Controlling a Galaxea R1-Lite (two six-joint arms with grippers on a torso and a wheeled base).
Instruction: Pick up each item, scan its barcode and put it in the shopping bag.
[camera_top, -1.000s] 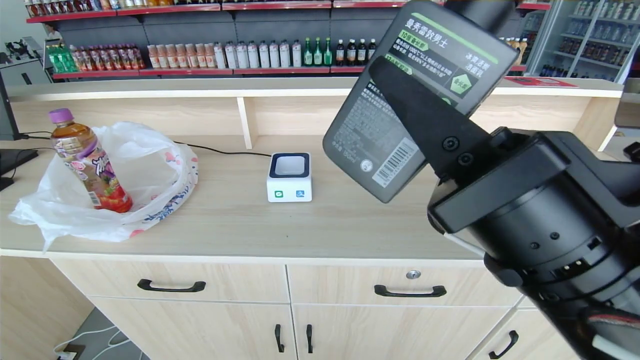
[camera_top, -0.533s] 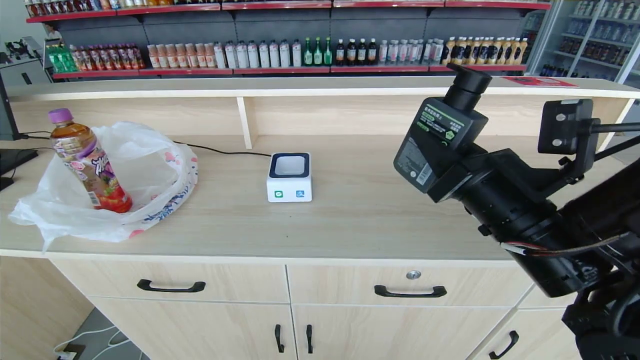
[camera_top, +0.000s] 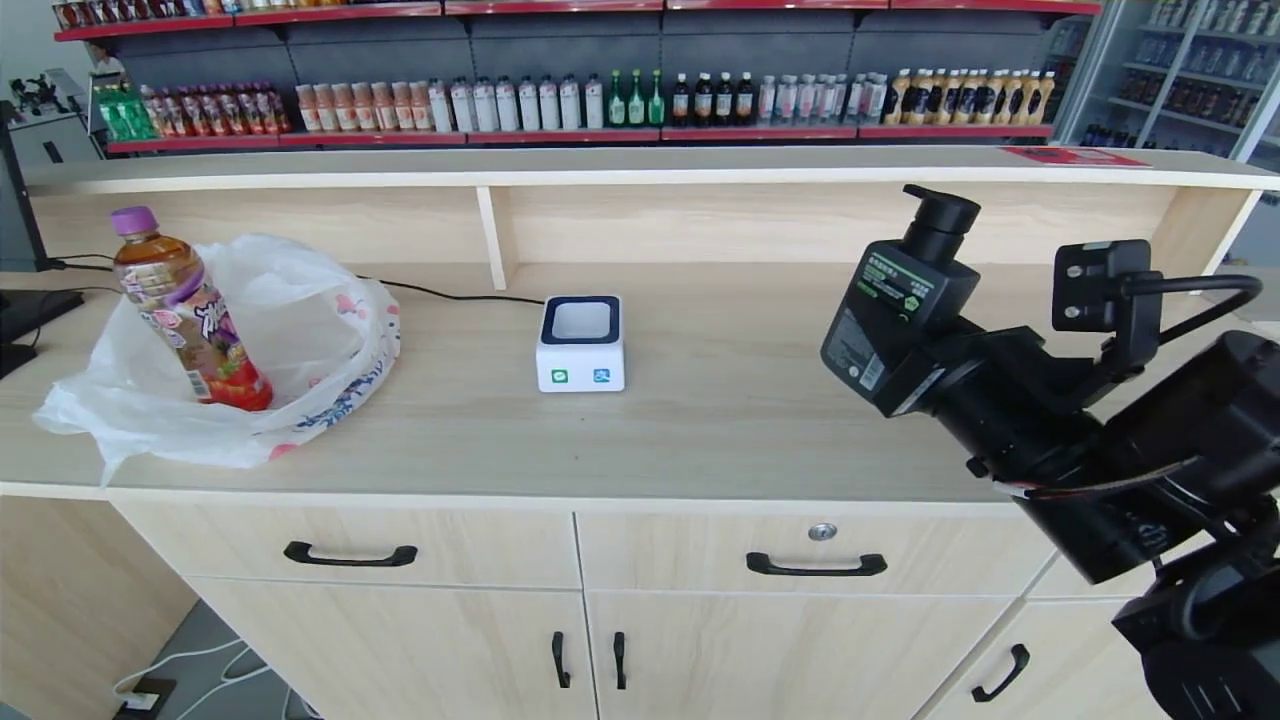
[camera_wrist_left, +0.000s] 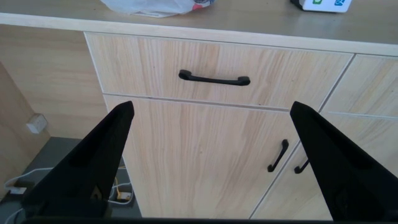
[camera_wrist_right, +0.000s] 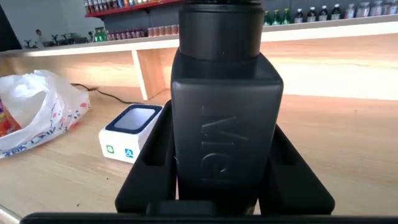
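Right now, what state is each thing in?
Right hand: shut on the pump bottle.
Pump bottle: held off the counter, tilted.
Left hand: open, holding nothing.
Tea bottle: capped, leaning in the shopping bag.
Shopping bag: open on the counter.
Scanner: on the counter, uncovered.
Drawers: shut.

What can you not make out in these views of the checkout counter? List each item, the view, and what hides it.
Pump bottle: head view, lower body hidden by the right end effector; barcode lines too small.
Its pump head: right wrist view, cut off by the picture edge.
Scanner and shopping bag: left wrist view, mostly cut off by the picture edge.
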